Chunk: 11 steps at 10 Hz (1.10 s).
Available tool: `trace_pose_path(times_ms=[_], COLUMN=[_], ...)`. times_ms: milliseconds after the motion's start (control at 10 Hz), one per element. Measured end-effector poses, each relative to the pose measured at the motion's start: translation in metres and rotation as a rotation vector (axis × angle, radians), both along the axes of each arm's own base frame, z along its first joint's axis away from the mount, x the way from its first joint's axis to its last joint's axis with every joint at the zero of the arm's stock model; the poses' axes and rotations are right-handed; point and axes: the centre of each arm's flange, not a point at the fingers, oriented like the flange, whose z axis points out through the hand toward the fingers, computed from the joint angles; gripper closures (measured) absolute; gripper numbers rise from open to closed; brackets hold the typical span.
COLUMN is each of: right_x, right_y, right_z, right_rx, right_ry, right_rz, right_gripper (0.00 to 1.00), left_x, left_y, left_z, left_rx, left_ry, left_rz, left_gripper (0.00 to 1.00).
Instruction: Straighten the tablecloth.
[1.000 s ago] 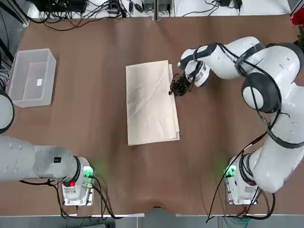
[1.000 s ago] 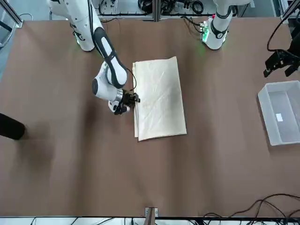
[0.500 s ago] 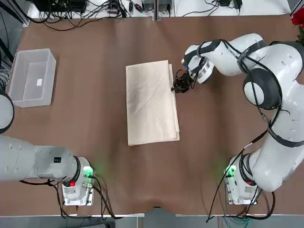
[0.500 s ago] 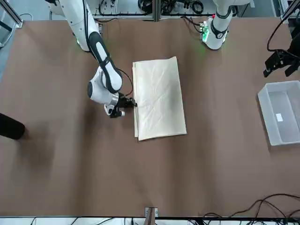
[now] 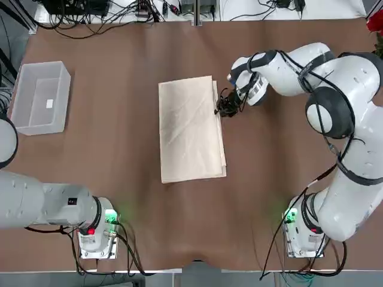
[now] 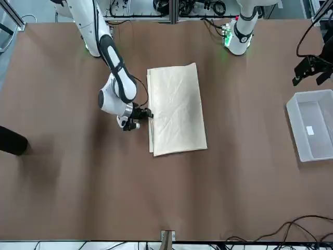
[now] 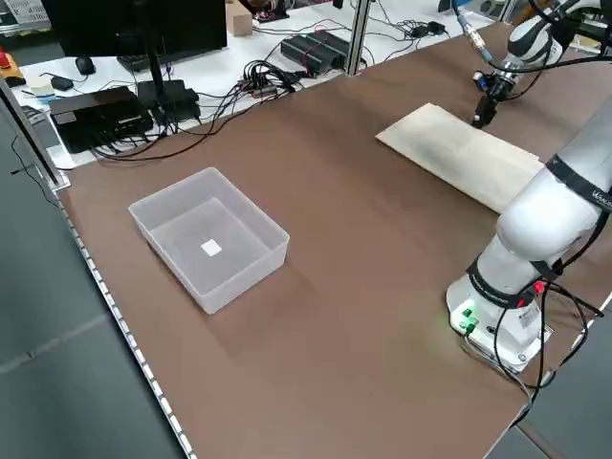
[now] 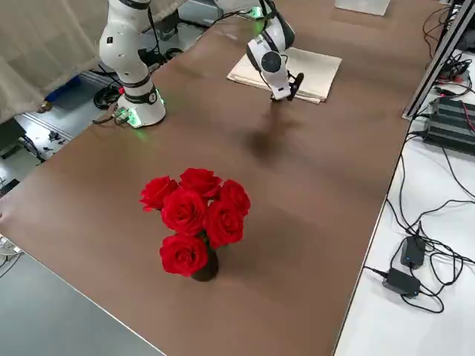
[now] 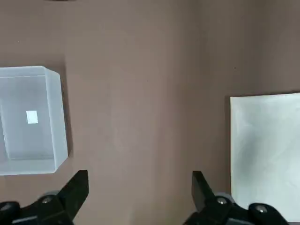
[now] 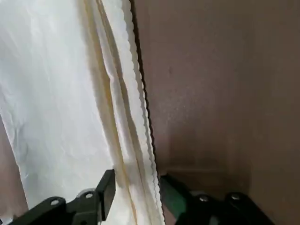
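The tablecloth point(image 5: 191, 128) is a cream folded rectangle lying flat in the middle of the brown table, also seen in the front view point(image 6: 177, 109). My right gripper point(image 5: 224, 109) is low at the cloth's right edge, towards its far end. In the right wrist view the right gripper point(image 10: 136, 187) is open, its fingers point(image 10: 105, 190) standing on either side of the cloth's layered scalloped edge point(image 10: 136, 117). My left gripper point(image 6: 312, 70) hangs high above the table's left side, and in its own wrist view the left gripper point(image 9: 138, 187) is open and holds nothing.
A clear plastic bin point(image 5: 40, 97) stands at the table's far left. A vase of red roses point(image 8: 197, 215) stands at the far right. Cables point(image 5: 119, 12) run along the back edge. Both arm bases point(image 5: 96, 233) sit at the front.
The right wrist has turned and shifted slightly along the cloth's right edge. The cloth lies as before and the left arm has not moved.
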Motion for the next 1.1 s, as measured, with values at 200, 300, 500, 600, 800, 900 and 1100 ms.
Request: trace_pose_path(times_ms=[200,300,500,600,800,900,1100], right_x=[-0.002,-0.002,-0.008,-0.011,-0.012,-0.012,-0.012], right_y=[0.004,0.006,0.015,0.019,0.021,0.021,0.020], right_z=[0.000,0.000,0.000,0.000,0.000,0.000,-0.001], right_rx=[-0.004,-0.006,-0.005,-0.008,-0.013,-0.013,-0.014], right_ry=[-0.009,-0.014,-0.016,-0.020,-0.026,-0.026,-0.024], right_rz=[0.009,0.013,0.025,0.027,0.028,0.028,0.027], right_gripper=[0.46,0.48,0.48,0.50,0.52,0.53,0.65], left_x=[0.000,0.000,0.000,0.000,0.000,0.000,0.000], left_y=[0.000,0.000,0.000,0.000,0.000,0.000,0.000], left_z=[0.000,0.000,0.000,0.000,0.000,0.000,0.000], left_rx=[0.000,0.000,0.000,0.000,0.000,0.000,0.000], left_ry=[0.000,0.000,0.000,0.000,0.000,0.000,0.000], left_rz=[0.000,0.000,0.000,0.000,0.000,0.000,0.000], left_gripper=[0.03,0.03,0.03,0.03,0.03,0.03,0.03])
